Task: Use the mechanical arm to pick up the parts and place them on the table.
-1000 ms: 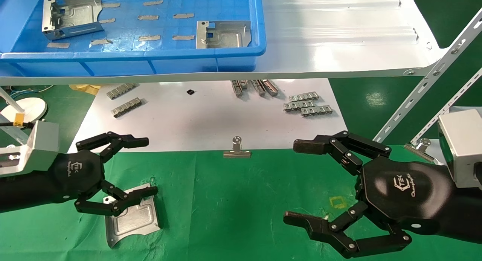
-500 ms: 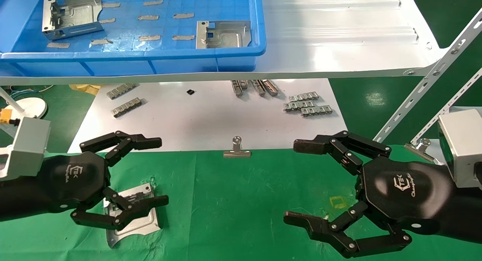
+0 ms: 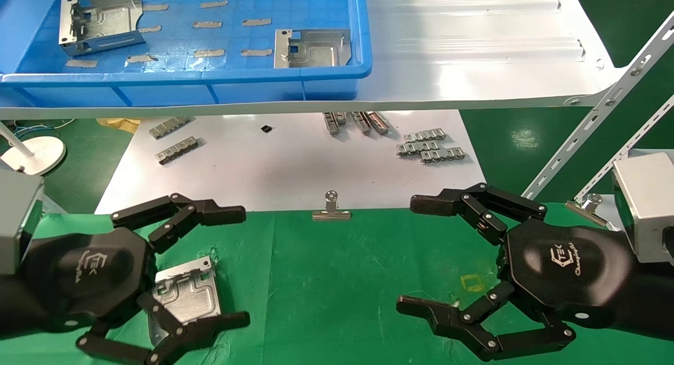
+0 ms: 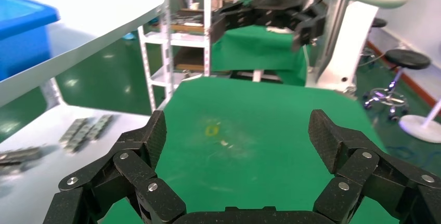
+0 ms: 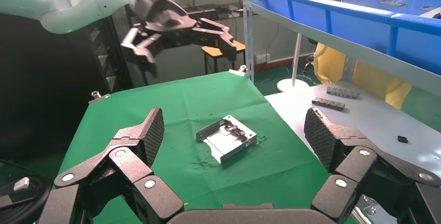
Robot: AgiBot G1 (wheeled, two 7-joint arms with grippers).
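One part (image 3: pixel 187 291), a silver stamped plate with a folded wall, lies on the table (image 3: pixel 342 280), which is covered in green cloth. It also shows in the right wrist view (image 5: pixel 227 137). My left gripper (image 3: pixel 235 267) hovers over it, open, fingers spread on either side and holding nothing; its own view (image 4: pixel 240 133) shows only bare cloth between the fingers. Two more parts (image 3: pixel 100 20) (image 3: pixel 311 47) sit in the blue bin (image 3: pixel 184 78) on the shelf. My right gripper (image 3: pixel 415 254) is parked open over the cloth at the right.
A glossy white shelf (image 3: pixel 474 49) with slanted metal braces (image 3: pixel 595 112) overhangs the back. Under it lies a white sheet (image 3: pixel 295 165) with grey linked strips (image 3: pixel 176 149) (image 3: pixel 429 149). A binder clip (image 3: pixel 330 209) sits at the sheet's edge, another (image 3: pixel 587 204) at far right.
My left gripper has lifted off the part and come nearer the camera, its fingers still spread wide. The part stays on the cloth. The right arm has not moved.
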